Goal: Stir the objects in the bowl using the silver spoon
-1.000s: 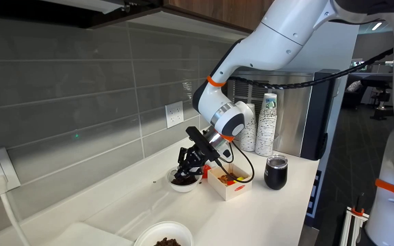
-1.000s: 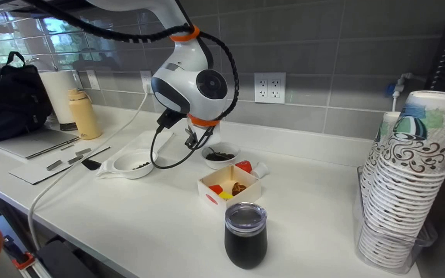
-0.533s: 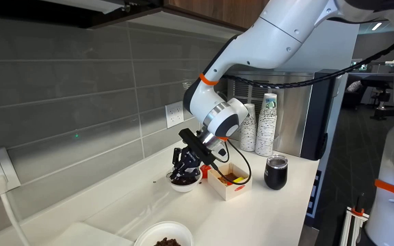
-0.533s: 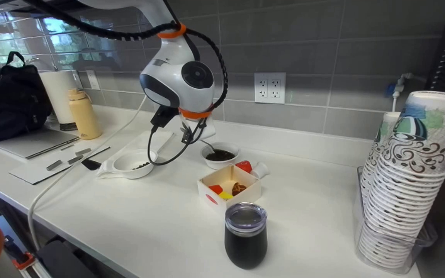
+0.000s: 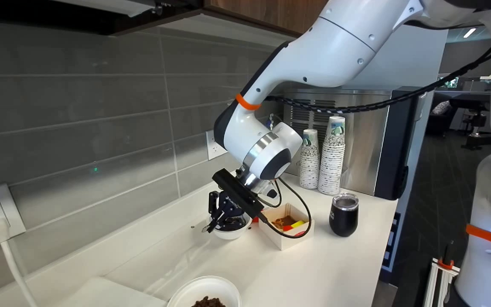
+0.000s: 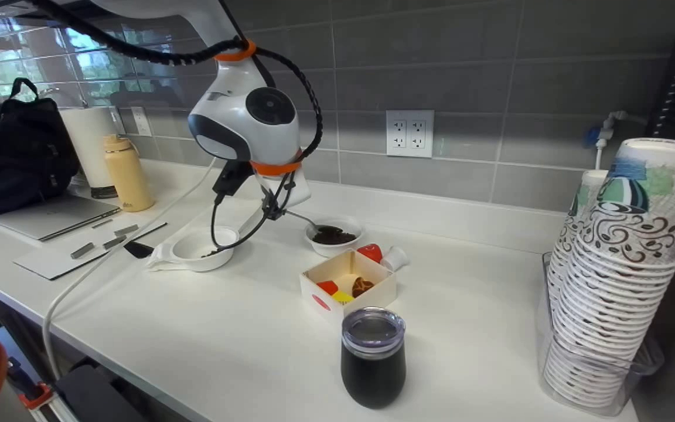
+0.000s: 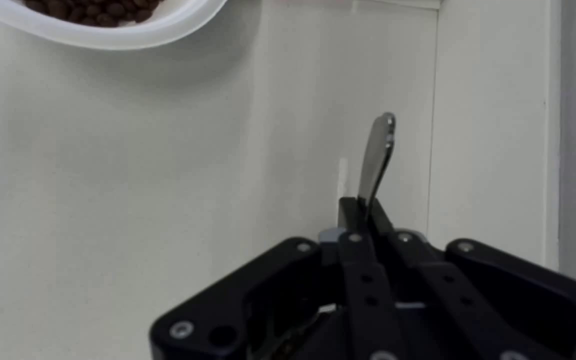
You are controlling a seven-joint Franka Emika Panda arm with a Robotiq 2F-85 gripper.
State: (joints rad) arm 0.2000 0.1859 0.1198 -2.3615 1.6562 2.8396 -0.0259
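As the gripper (image 7: 364, 212) swings aside, pinching the silver spoon (image 7: 375, 157), which reaches into the bowl (image 6: 329, 250) below and beside the gripper, I judge stirring the dark bits (image 6: 334, 235) under way.

No legible text or numbers.

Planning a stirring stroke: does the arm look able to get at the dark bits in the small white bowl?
Probably yes. The gripper holds the silver spoon, whose far end, in an exterior view, reaches over the rim into the small white bowl, and nothing visible covers the dark bits.
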